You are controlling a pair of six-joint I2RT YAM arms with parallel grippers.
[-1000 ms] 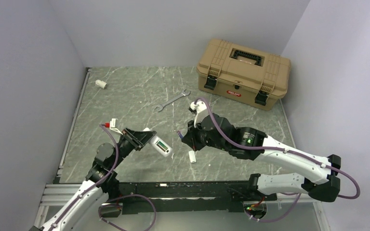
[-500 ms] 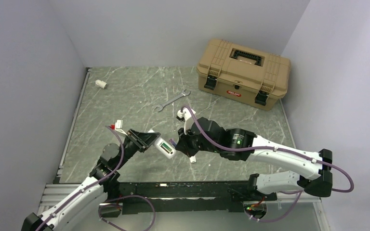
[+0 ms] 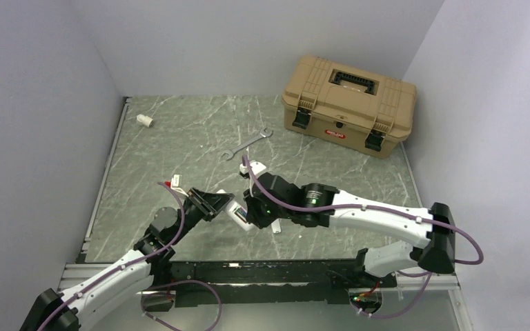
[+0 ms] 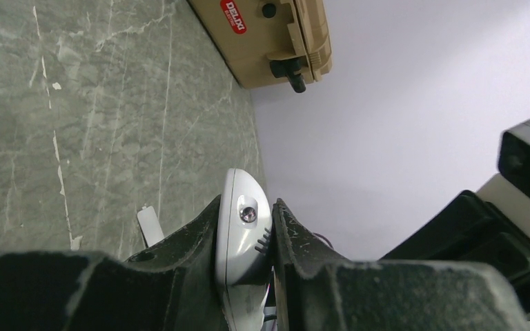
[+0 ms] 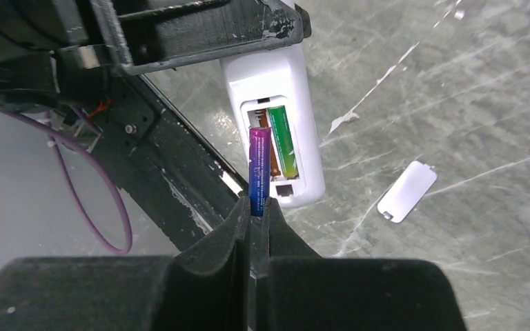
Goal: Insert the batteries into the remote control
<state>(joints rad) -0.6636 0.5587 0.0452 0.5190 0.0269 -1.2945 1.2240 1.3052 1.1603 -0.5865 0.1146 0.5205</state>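
1. Closing the gap is the main change in the top view. The right arm has swung leftward over the last second, so the right end effector (image 3: 254,212) is now close to the remote control (image 3: 237,215). The left end effector (image 3: 215,204) holds the remote above the desk (image 3: 179,138), just ahead of the arm bases. A second ago the two were clearly apart. The left arm has also carried the remote a little toward the middle. The loose cover (image 3: 275,225) lies on the desk just beside them, and the wrench (image 3: 246,144) is well apart behind.

2. From the left wrist, that end effector is narrow, clamped on the remote's two long sides, with the rounded end sticking out past the fingers. The recess cannot be seen from this side.

3. From the right wrist, the fingers are pinched nearly closed on the near end of the dark blue-purple battery (image 5: 259,165). Its far end is still held above the free slot beside the seated green battery (image 5: 282,141). The near end is not down yet either. The approach is still under way, and pressing the battery in and letting go is probably what follows.
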